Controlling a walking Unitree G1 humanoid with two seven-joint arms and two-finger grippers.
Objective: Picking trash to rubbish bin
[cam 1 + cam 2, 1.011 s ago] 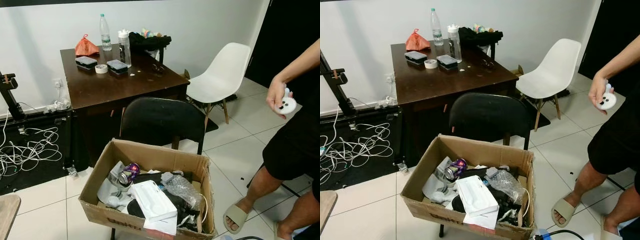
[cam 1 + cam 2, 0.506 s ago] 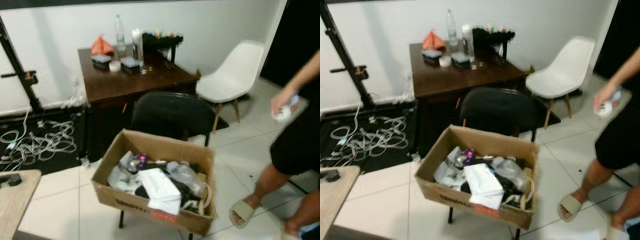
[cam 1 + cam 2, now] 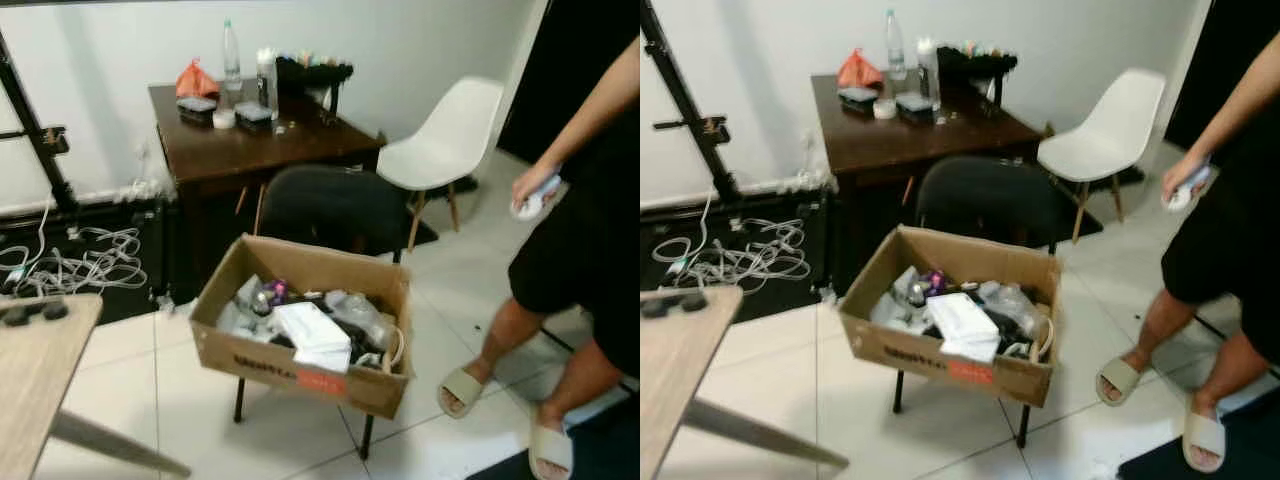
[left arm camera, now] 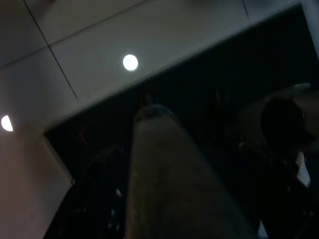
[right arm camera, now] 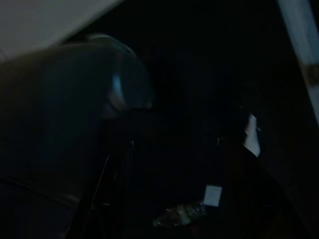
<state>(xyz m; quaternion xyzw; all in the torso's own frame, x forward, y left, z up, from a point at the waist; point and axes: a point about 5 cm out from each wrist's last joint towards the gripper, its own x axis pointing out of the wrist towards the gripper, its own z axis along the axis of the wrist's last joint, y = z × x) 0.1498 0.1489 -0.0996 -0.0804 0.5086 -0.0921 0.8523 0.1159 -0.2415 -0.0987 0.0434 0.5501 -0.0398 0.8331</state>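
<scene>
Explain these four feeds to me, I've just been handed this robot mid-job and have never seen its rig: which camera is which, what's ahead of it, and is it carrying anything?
The two bright pictures come from the two eyes of a stereo camera on the humanoid's head, looking forward and down, so they show one scene twice. Ahead is an open cardboard box full of trash, resting on a black chair. Behind it stands a dark wooden table with bottles and small items, and a white chair beside it. On the floor to the robot's left lies a tangle of white cables, and a light wooden tabletop sits close by. A person in sandals stands on its right, holding a small white object.

The two dark pictures come from cameras on each wrist. Both arms seem to hang idle; they are too dark to tell whether anything is held.
</scene>
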